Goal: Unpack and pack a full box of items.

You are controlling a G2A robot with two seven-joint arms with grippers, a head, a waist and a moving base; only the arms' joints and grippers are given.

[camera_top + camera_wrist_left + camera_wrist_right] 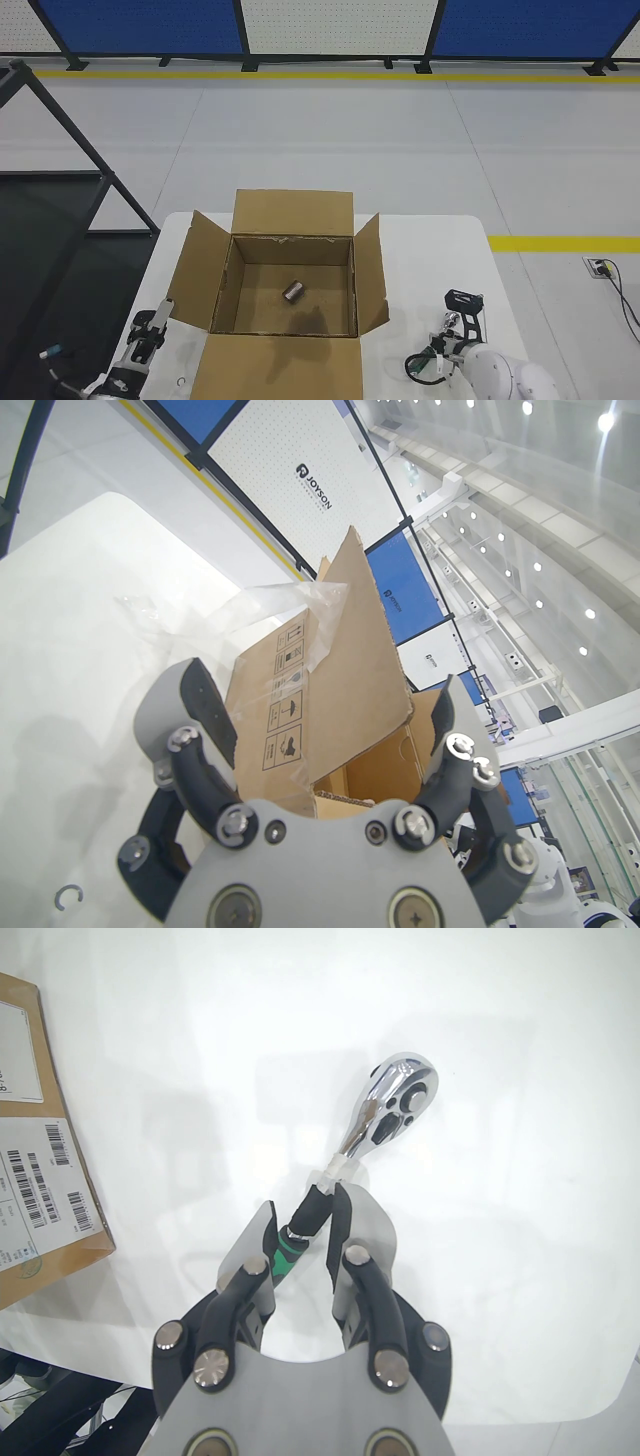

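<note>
Well, the right gripper (306,1200) is open around the ratchet's black and green handle, over the white table (500,1228) beside the open box (225,290). The ratchet looks hard, with a heavy, shiny, slippery head, so I think the grippy handle is the best place to hold. The left gripper (324,680) is wide open and holds nothing; the box flaps stick up in the way, and a small dark piece (292,291) lies inside.

White table (430,260), blue and white partition panels (140,25), yellow floor line (560,243), black metal frame (60,120)
</note>
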